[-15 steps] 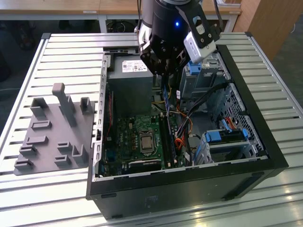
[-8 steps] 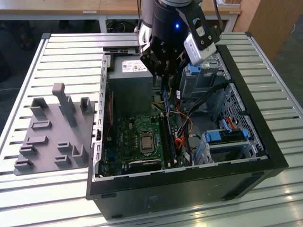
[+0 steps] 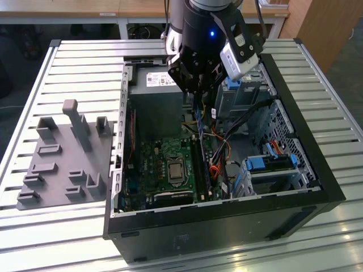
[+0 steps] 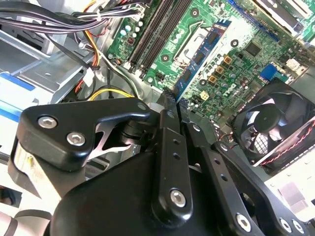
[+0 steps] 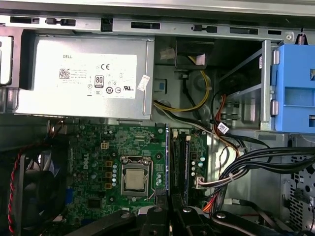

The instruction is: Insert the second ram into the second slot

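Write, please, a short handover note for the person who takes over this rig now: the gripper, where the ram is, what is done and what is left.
Gripper: shut on the second ram, gripping one end. The rest sticks out over the motherboard.
Ram: inside the open computer case, above the board, not in any slot.
Memory slots: the dark strips beside the processor socket.
Done: the ram is in the grip and over the board.
Left: seating it in the second slot.

Open computer case [image 3: 227, 218] — grey fixture plate [image 3: 62, 164] beside.
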### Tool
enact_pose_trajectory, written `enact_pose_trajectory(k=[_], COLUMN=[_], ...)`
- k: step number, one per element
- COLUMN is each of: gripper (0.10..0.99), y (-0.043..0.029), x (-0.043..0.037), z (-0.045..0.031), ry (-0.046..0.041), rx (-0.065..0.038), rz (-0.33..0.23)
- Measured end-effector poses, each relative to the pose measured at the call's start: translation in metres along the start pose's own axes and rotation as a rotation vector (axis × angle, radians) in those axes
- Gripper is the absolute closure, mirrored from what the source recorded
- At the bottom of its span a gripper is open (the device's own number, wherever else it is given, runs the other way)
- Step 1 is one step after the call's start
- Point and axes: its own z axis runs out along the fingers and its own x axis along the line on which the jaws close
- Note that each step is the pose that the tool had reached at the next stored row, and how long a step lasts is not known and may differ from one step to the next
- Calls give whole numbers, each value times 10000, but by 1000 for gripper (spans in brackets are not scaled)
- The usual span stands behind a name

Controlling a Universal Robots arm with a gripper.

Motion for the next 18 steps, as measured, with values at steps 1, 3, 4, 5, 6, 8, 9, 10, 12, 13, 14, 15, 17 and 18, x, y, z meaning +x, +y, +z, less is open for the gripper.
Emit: enact_pose_trajectory(k=[1,3,4,5,6,8,9,10,12,13,14,15,17,18], gripper=[945,945,945,945,945,945,945,945,945,945,945,945,945,945], y=[-2,-5,-7,-9,-10,-13,-15,-16,-18,-19,-21,-22,-23,-24], x=[0,0,0,0,0,0,0,1,1,1,1,1,1,1], z=[3,8,11,13,17,23,26,29,35,38,41,43,49,52], ry=[0,-1,-1,-1,-1,-1,-1,-1,0,-1,-1,-1,0,-1], rx=[-1,-2,-2,-2,-3,-2,-1,-2,-2,-2,-2,-1,-1,-2], rz=[0,0,0,0,0,0,0,0,0,0,0,0,0,0])
